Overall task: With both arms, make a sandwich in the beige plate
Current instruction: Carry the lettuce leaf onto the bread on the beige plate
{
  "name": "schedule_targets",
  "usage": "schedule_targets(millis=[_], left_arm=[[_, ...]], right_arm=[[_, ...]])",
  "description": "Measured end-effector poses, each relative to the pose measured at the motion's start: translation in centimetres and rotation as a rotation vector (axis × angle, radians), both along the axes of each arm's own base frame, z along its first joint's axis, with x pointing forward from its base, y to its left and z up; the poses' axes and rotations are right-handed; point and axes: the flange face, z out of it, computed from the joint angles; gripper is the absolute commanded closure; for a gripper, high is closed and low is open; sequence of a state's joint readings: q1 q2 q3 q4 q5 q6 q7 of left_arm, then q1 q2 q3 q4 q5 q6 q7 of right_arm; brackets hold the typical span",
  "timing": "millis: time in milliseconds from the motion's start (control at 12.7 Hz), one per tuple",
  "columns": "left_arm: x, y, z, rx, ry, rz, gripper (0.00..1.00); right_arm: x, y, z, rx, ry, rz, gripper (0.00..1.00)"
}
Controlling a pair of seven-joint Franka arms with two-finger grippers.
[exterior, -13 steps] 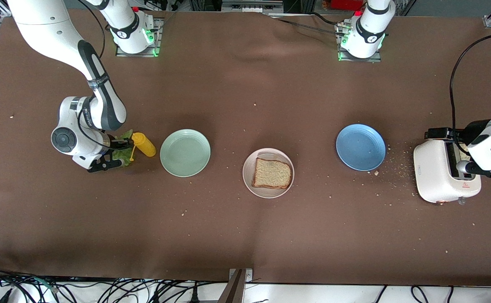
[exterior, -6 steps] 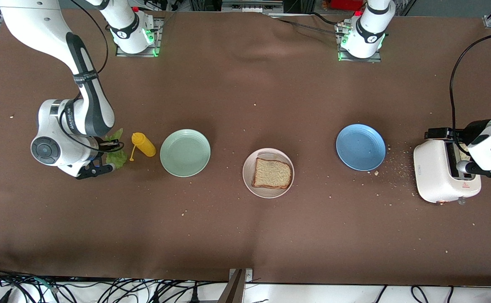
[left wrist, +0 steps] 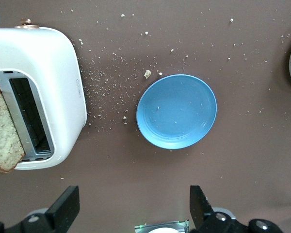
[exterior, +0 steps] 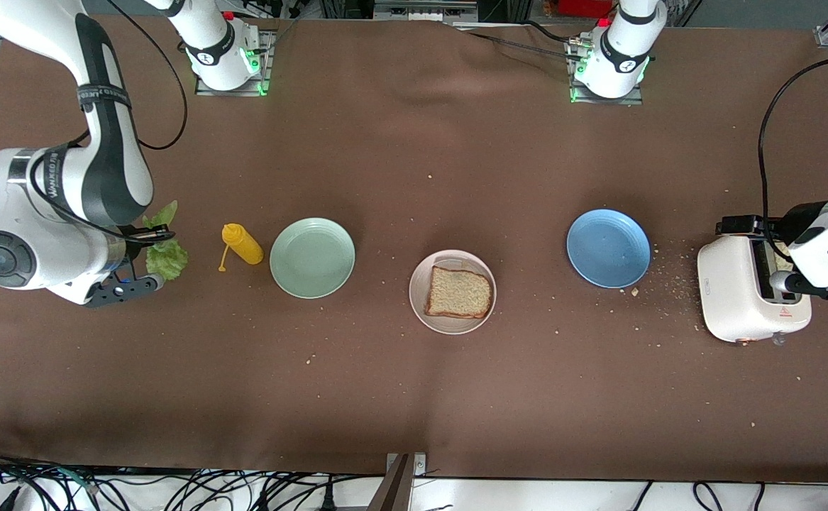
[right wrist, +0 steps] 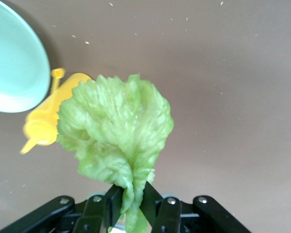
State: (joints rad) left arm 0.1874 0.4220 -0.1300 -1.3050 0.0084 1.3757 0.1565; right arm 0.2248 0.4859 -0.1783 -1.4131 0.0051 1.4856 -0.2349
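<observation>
My right gripper is shut on a ruffled green lettuce leaf and holds it in the air over the table, beside the yellow bottle and toward the right arm's end. In the right wrist view the leaf hangs from the closed gripper. One brown bread slice lies on the beige plate at mid-table. A second slice stands in the toaster slot. My left gripper waits wide open and empty over the toaster; it also shows in the left wrist view.
A yellow squeeze bottle lies beside the mint green plate. A blue plate sits between the beige plate and the white toaster. Crumbs are scattered around the toaster and blue plate.
My right arm has lifted the lettuce and carried it away from the yellow bottle toward the right arm's end of the table. The left arm has not moved.
</observation>
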Motion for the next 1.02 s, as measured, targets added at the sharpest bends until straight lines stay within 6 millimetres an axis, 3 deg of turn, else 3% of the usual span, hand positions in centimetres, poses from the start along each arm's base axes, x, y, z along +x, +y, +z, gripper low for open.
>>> schedule_targets(millis=[236,551,788,1024], left_arm=[[0.0,0.0,0.0,0.003,0.001,0.007,0.00],[0.0,-0.5,0.0,0.007,0.001,0.016,0.00],[0.0,-0.6,0.0,0.009,0.002,0.021,0.00],[0.0,-0.6,0.0,0.009,0.002,0.021,0.00]], right_arm=[[0.3,4.0,3.0,0.011,-0.040,-0.044,1.00],[-1.2,14.0,3.8,0.032,-0.058,-0.232,1.00],[-1.6,20.8,3.4,0.050,-0.132,-0.394,1.00],[-2.1,27.8,0.9,0.087,-0.177,-0.589,1.00]])
